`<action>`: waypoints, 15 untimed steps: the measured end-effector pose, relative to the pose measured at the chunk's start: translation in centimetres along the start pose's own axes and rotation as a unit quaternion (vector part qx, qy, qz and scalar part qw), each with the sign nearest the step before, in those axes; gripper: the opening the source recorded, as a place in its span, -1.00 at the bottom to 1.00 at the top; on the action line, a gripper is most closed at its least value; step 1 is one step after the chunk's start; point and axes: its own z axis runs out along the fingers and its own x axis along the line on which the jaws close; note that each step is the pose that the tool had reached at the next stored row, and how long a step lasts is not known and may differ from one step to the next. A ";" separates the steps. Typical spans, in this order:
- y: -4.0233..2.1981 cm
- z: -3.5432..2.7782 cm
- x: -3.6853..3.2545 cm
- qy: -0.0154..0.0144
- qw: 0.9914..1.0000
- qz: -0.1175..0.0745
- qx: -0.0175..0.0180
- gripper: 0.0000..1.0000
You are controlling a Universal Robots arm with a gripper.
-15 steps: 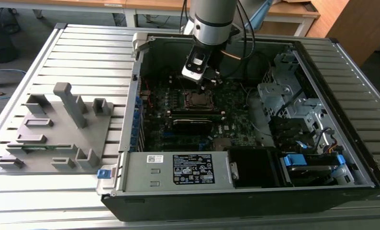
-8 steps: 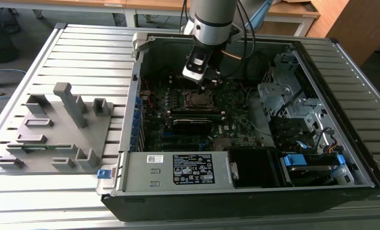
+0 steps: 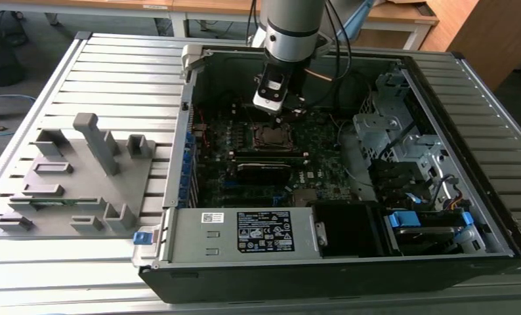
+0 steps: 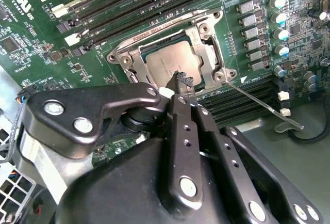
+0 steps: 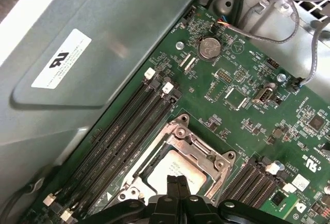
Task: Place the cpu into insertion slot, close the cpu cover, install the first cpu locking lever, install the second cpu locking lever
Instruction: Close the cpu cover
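The exterior view takes in the whole setting. An open computer case (image 3: 348, 262) lies on the slatted worktop (image 3: 111, 59) toward that view's right edge, and a grey fixture (image 3: 68, 177) sits by the left edge. The arm comes down into the case. Its gripper (image 3: 277, 118) hangs just over the insertion slot (image 3: 270, 136), which sits mid-board on the green motherboard (image 3: 322, 164), nearer the case's far wall. From here you cannot tell how the fingers (image 5: 173, 189) stand.

The wrist views show that. In the first wrist view the two black fingers are pressed together along a thin seam, with nothing seen between them. Their tips are over the near edge of the cpu (image 4: 164, 63). Whether they touch it cannot be told.

In the second wrist view the cpu lies flat in the slot with its dull metal top facing up. The cpu cover (image 4: 133, 61) is down around it and frames the chip through its window. This view also shows a thin locking lever (image 4: 263, 102). It slants out from one corner of the socket and crosses the memory slots (image 4: 242, 97) there.

The first wrist view adds a coin cell (image 5: 209, 47) near the board's edge. It also shows a grey metal housing (image 5: 113, 79) with a white label, running alongside the black memory slots.
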 end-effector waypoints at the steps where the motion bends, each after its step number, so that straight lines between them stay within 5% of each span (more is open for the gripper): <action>1: 0.00 0.00 0.00 0.000 1.000 -0.001 0.000 -0.79; 15: 0.00 0.00 0.00 0.000 1.000 -0.009 0.000 -0.79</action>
